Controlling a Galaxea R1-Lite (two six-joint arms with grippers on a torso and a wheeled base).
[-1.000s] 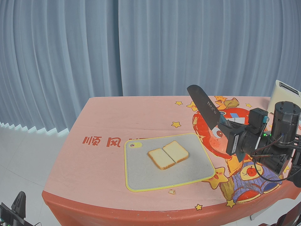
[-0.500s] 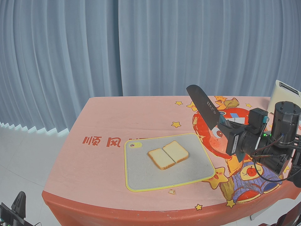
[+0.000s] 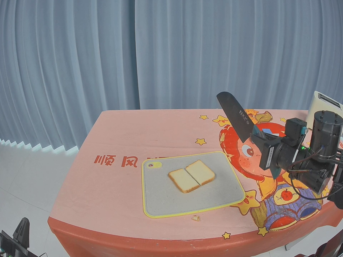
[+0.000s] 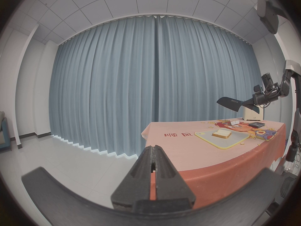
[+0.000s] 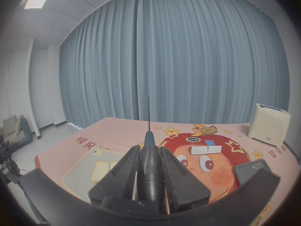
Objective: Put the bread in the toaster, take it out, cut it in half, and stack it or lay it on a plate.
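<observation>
The bread lies cut into two halves (image 3: pixel 192 176) side by side on the grey, yellow-rimmed cutting board (image 3: pixel 160 193), which also appears in the right wrist view (image 5: pixel 78 178) under the halves (image 5: pixel 103 170). My right gripper (image 3: pixel 260 137) hangs above the table to the right of the board, shut on the teal handle of a black-bladed knife (image 3: pixel 235 115). The blade points up and toward the curtain. Seen from the right wrist, the gripper (image 5: pixel 149 148) clamps the handle with the blade (image 5: pixel 148 113) edge-on. My left gripper (image 4: pixel 152 160) is shut on nothing, low beside the table's near left corner (image 3: pixel 21 231). The cream toaster (image 3: pixel 323 106) stands at the far right.
A small white and blue box (image 5: pixel 207 148) sits on the cartoon print behind the right gripper. A dark grey tray (image 5: pixel 250 170) lies near the toaster (image 5: pixel 269 124). A crumb (image 3: pixel 195 217) rests in front of the board. The left part of the tablecloth has red lettering.
My right arm has carried the knife a little to the right and upward, away from the board. The bread halves and my left gripper stay where they were.
</observation>
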